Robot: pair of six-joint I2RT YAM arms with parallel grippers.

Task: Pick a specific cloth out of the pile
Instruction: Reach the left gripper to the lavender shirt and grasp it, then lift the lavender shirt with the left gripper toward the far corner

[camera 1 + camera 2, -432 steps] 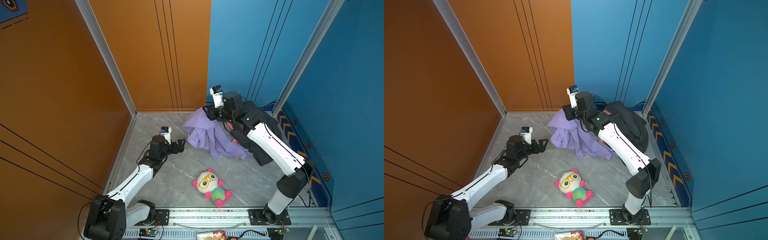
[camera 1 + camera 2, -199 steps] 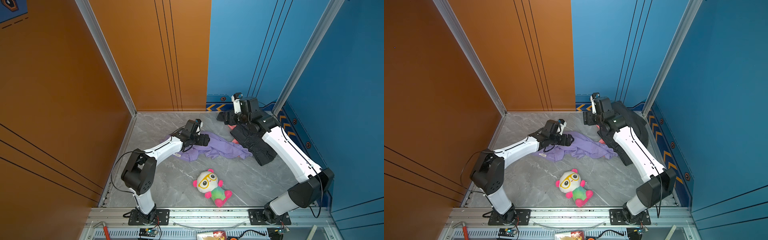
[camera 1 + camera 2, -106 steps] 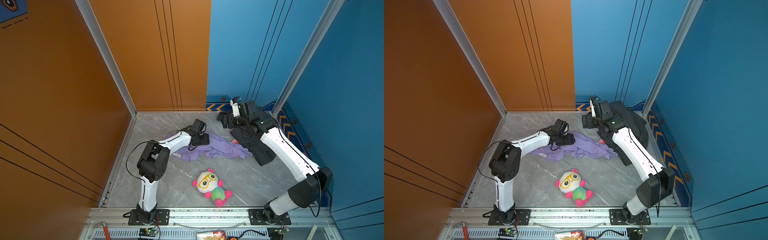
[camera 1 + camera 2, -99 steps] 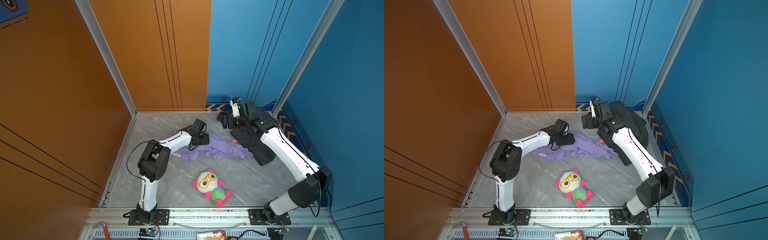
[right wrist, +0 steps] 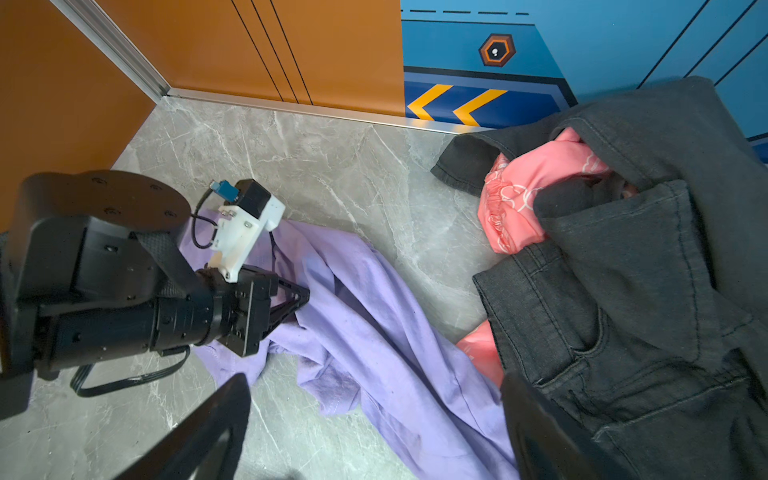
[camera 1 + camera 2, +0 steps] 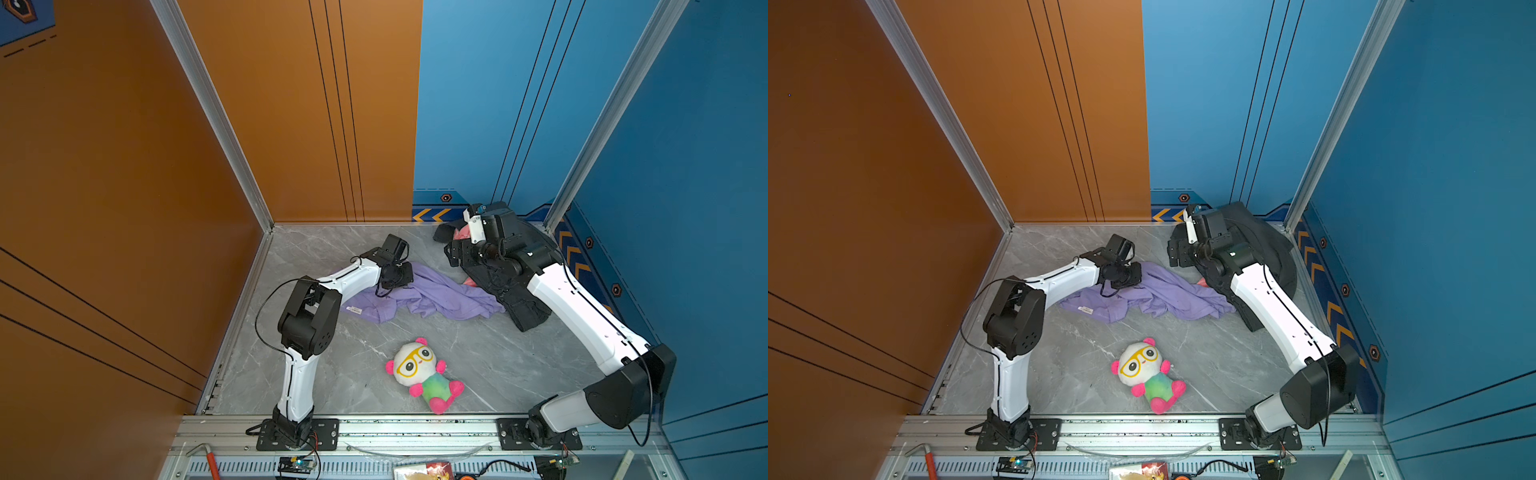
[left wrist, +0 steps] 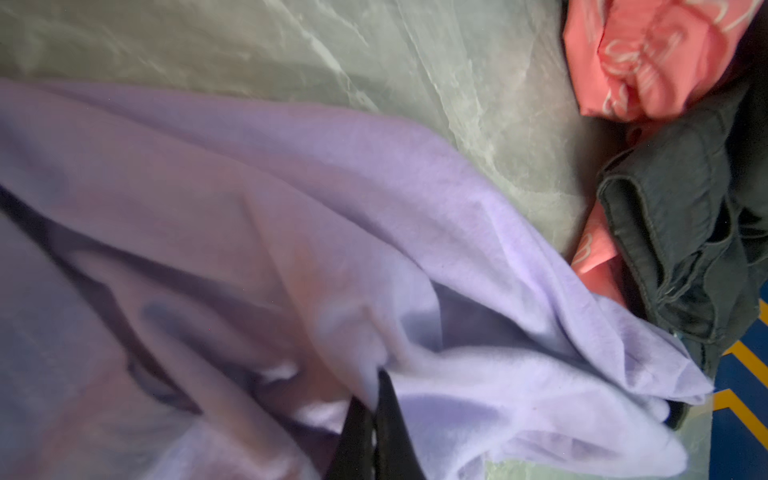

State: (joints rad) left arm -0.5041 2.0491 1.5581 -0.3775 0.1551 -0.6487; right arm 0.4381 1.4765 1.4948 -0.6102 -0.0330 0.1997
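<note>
The left gripper (image 6: 403, 277) has swung in and shut on the shirt (image 6: 440, 297), lying mid-surface with one end touching the pile (image 6: 523, 291) at the back right corner, right gripper (image 6: 455, 254) wide: a thin pinch may slip under drag.

Left gripper (image 5: 302, 297) now tight on cloth (image 5: 374, 328)

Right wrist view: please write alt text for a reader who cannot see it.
The left end effector is shut on a soft lavender T-shirt spread over grey marble floor, beside dark grey denim jeans partly covering a pink garment.
</note>
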